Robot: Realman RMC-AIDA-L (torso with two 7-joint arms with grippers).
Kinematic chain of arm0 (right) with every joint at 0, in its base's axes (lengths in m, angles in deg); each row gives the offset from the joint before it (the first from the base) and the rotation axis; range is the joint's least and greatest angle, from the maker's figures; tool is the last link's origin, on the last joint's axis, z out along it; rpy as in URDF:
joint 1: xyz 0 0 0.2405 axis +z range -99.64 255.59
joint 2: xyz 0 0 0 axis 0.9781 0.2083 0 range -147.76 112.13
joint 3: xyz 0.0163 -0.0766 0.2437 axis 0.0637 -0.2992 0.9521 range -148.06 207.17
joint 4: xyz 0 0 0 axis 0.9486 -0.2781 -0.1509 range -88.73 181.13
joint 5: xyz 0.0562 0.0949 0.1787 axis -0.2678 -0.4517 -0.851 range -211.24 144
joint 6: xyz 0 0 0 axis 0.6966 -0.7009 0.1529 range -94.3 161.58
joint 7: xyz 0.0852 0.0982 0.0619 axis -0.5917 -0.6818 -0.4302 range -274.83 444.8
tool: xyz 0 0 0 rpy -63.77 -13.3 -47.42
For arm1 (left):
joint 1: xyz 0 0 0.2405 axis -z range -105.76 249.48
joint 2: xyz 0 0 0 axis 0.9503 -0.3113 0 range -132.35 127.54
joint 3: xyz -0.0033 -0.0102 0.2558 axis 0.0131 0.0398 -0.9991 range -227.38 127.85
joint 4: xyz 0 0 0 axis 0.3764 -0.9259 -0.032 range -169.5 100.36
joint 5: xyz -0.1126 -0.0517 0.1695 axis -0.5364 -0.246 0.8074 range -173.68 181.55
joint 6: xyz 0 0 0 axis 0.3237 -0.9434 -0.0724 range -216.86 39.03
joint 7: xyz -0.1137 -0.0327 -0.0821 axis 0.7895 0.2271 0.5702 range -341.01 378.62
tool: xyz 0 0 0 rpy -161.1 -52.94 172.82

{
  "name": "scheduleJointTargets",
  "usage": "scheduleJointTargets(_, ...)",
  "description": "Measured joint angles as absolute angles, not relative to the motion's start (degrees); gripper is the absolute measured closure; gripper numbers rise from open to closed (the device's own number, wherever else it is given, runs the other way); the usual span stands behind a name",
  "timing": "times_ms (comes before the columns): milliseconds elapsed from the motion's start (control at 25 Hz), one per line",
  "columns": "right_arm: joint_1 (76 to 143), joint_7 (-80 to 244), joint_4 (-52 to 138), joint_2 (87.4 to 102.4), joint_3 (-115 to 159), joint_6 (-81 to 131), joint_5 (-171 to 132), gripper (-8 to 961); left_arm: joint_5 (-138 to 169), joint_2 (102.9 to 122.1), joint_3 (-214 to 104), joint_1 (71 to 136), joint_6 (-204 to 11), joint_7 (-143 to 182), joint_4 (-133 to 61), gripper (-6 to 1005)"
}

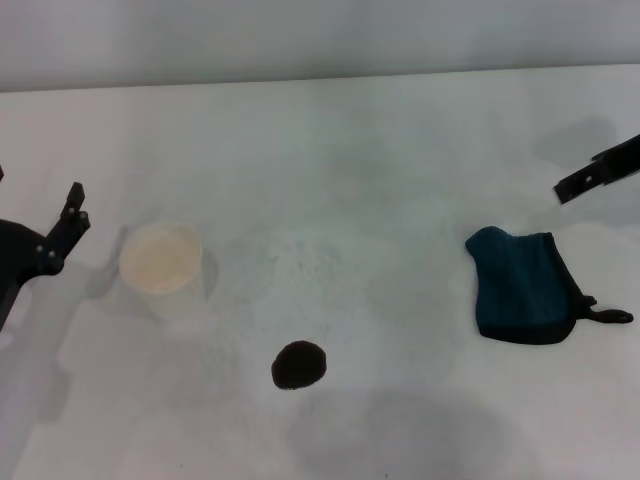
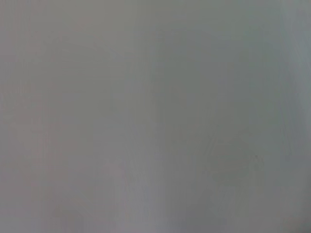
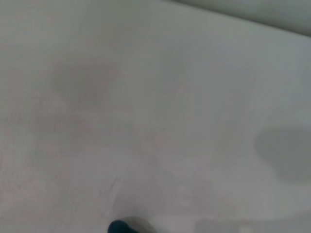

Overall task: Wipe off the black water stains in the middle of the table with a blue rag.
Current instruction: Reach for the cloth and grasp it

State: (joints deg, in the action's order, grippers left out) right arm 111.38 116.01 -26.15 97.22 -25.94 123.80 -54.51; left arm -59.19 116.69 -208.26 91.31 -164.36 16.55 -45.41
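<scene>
Head view: the blue rag (image 1: 522, 286) lies flat on the table (image 1: 380, 160), nearer the robot than the right gripper (image 1: 598, 172), its long axis running front to back. The black water stain sits well apart, leftward. The left gripper (image 1: 60, 232) idles beside the white cup (image 1: 161, 260). The left gripper's fingers are open; whether the right gripper's are, I cannot tell.

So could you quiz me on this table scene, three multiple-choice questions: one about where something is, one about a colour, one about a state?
1. Where is the cloth?
A. On the robot's right side of the table
B. Over the stain
C. Inside the cup

2. What colour is the stain?
A. Red
B. Black-brown
C. Green

3. What state is the cloth in?
A. Held in a hand
B. Lying loose on the table
C. Hanging off the edge

Answers: 1 A, it lies near the right hand. 2 B, a dark blotch near the white cup. 3 B, neither hand touches it; the left hand is beside the cup.
</scene>
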Motion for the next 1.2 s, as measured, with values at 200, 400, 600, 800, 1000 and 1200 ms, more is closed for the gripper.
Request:
scheduleJointTargets(200, 112.7, 110.8, -25.2, 97.41, -30.5, 124.2, -55.4, 88, -60.7, 116.69, -208.2, 91.7, -164.5, 16.4, -45.1, 119)
scheduleJointTargets(400, 112.2, 106.9, -25.1, 97.49, -36.4, 125.4, -58.3, 90, -60.9, 116.68, -208.2, 91.5, -164.5, 15.8, -44.6, 117)
scheduleJointTargets(600, 111.6, 104.0, -25.0, 97.65, -39.9, 126.2, -59.6, 101, -61.1, 116.73, -208.2, 91.2, -165.0, 13.3, -44.3, 117)
scheduleJointTargets(800, 110.6, 102.3, -24.1, 97.79, -43.8, 123.8, -61.5, 113, -62.4, 116.72, -208.2, 91.2, -165.0, 13.1, -44.1, 118)
scheduleJointTargets(1000, 110.7, 101.5, -20.7, 97.78, -46.0, 120.9, -61.5, 124, -62.6, 116.66, -208.2, 91.7, -164.7, 13.0, -43.6, 118)
scheduleJointTargets(1200, 111.1, 101.2, -18.4, 97.81, -46.8, 119.4, -61.7, 136, -62.6, 116.68, -208.2, 91.7, -164.7, 13.0, -43.2, 118)
